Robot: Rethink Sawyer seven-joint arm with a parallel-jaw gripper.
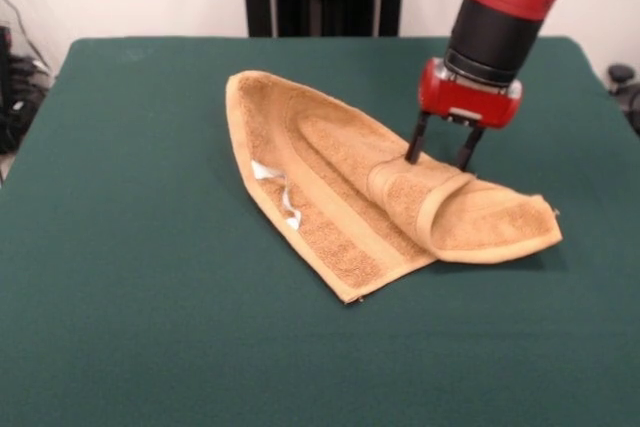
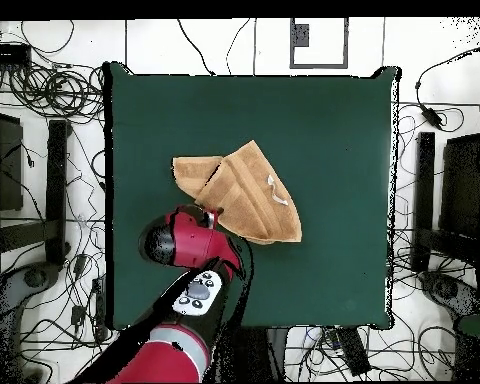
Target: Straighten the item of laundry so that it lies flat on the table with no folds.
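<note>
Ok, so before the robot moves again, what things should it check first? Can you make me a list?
1. Is the towel flat? Not ok: one end is folded over into a rolled flap.
2. Is the gripper at the fold? Ok: its two fingers stand apart, with their tips at the top of the flap.
3. Does it have hold of the cloth? Cannot tell: the tips touch or nearly touch the towel, but no pinch shows.
4. Is there room to spread the towel? Ok: green table lies bare on every side of it.
5. Is the white tag out of the way? Ok: it lies on the other side, away from the gripper.
</note>
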